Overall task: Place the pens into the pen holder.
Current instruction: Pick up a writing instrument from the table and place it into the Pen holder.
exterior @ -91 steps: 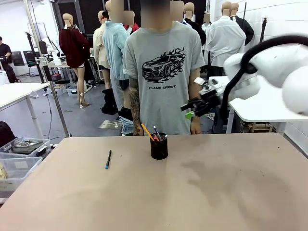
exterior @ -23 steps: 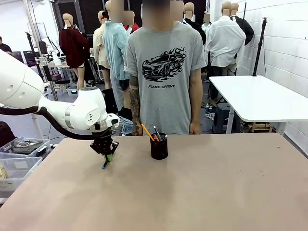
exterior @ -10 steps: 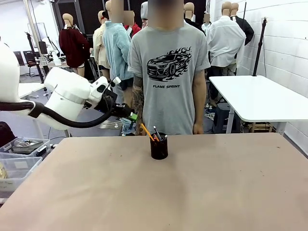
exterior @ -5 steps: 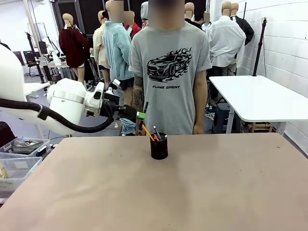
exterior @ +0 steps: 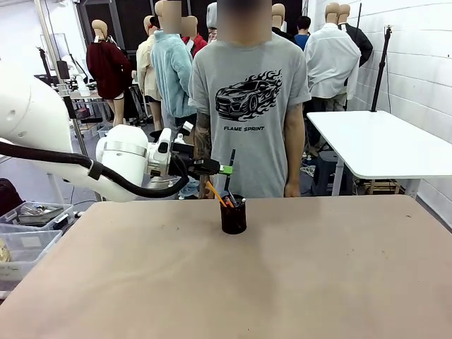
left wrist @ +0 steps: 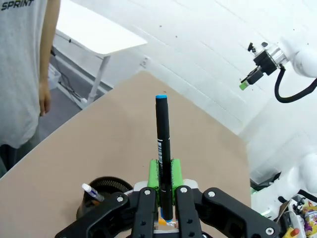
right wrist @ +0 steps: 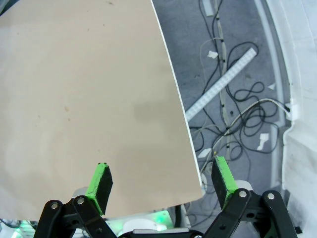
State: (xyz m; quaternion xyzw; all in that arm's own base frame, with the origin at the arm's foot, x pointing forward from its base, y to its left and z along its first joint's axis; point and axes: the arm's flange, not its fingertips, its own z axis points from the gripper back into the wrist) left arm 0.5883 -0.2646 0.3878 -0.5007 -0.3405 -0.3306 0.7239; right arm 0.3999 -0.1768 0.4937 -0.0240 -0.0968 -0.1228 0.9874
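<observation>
**Last pen carried to the holder**

Gone from the table's left, the dark pen with the blue end [exterior: 230,167] has ridden up and rightward with the left hand [exterior: 224,169], which now hangs at the frame's centre, just above the black pen holder [exterior: 233,215]. That hand is clenched on the pen near its middle, the shaft upright between the green pads [left wrist: 153,174]. An orange pencil [exterior: 215,193] and a white pen [exterior: 230,193] already lean in the holder. Light, stiff and smooth, the pen could pivot or slip; the grip near mid-shaft will probably steady it. Lower in the right wrist view, the right hand [right wrist: 162,181] stands released, fingers wide apart over the table [right wrist: 74,89] edge.
</observation>
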